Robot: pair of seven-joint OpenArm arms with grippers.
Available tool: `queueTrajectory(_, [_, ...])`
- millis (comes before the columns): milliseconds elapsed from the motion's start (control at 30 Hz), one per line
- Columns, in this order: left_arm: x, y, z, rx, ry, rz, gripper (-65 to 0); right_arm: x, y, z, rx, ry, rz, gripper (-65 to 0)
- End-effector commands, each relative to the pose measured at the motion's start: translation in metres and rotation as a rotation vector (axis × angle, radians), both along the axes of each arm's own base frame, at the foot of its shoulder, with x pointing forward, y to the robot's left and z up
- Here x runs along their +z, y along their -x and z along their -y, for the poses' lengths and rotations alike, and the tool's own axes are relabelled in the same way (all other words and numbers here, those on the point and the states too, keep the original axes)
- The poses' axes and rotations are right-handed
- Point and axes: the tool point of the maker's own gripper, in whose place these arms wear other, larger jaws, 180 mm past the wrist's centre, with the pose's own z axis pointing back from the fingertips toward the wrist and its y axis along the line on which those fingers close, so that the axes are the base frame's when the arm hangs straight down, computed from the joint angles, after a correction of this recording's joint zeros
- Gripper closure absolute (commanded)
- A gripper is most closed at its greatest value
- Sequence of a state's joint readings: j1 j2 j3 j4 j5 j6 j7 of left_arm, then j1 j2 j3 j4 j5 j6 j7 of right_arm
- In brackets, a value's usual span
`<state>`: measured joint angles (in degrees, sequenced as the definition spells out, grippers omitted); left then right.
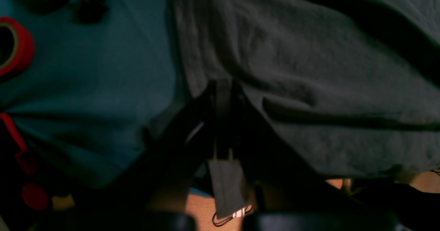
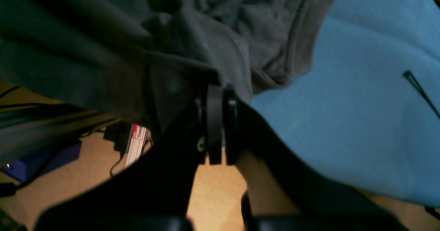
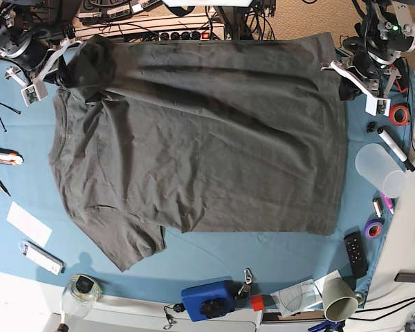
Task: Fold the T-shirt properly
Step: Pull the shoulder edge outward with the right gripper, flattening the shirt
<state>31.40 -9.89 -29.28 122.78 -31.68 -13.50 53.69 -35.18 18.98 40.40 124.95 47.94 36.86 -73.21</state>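
Note:
The dark grey T-shirt [image 3: 207, 138] lies spread over the blue table cloth [image 3: 214, 249], with its neck side toward the left of the base view. At the far right corner, my left gripper [image 3: 334, 68] is shut on the shirt's edge. The left wrist view shows its black fingers pressed together [image 1: 223, 85] where the cloth [image 1: 309, 52] begins. My right gripper [image 3: 63, 77] is at the far left corner, shut on the bunched, raised sleeve. In the right wrist view its fingers [image 2: 216, 88] pinch folds of the shirt [image 2: 206, 35] at the table's edge.
A red tape roll [image 3: 400, 114], a marker [image 3: 394, 146] and a clear plastic cup [image 3: 380, 169] sit right of the shirt. A blue box [image 3: 207, 299] and a paper cup [image 3: 339, 297] stand at the front. Pliers [image 3: 0, 159] and a white card [image 3: 28, 223] lie at the left.

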Motion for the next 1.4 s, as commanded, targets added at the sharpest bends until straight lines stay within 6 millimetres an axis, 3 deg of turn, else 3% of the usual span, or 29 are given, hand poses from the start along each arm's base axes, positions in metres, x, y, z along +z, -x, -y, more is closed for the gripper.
queueTrajectory(0, [0.009,-0.005,0.0,-0.006,-0.007,0.038,0.0,0.008,-0.005,0.0,0.004,0.004,0.034,0.0])
queueTrajectory(300, [0.009,-0.005,0.0,-0.006,-0.007,0.038,0.0,0.006,-0.001,-0.005,0.067,0.009,0.016,-0.4])
queueTrajectory(400, [0.009,-0.005,0.0,-0.006,-0.006,0.039,0.0,0.007,0.0,-0.011,0.076,-0.024,0.023,-12.2])
queueTrajectory(500, [0.009,-0.005,0.0,-0.006,-0.007,0.038,0.0,0.009,-0.001,-0.012,0.077,-0.027,0.033,-15.8])
queueTrajectory(700, [0.011,-0.006,0.003,-0.007,0.016,0.047,0.0,0.031,-0.036,-0.004,-0.002,-0.035,0.187,-15.8])
queueTrajectory(800, [0.012,-0.006,0.005,-0.009,0.03,0.049,0.0,0.033,-0.039,-0.005,-0.008,-0.041,0.196,-15.8])
queueTrajectory(967, [0.012,-0.006,0.005,-0.009,0.029,0.049,0.0,0.027,-0.025,-0.007,-0.007,-0.075,0.122,-15.8])
queueTrajectory(1167, [0.012,-0.006,0.005,-0.009,0.03,0.049,-1.1,0.033,0.002,0.025,-0.1,-0.02,0.081,-15.9])
queueTrajectory(1267, [0.012,-0.006,0.005,-0.009,0.03,0.049,-1.2,0.026,0.017,0.028,-0.103,-0.01,0.028,-16.1])
queueTrajectory(1367, [0.012,-0.006,0.005,-0.009,0.03,0.049,-1.2,0.019,0.027,0.023,-0.096,-0.02,0.001,-24.4])
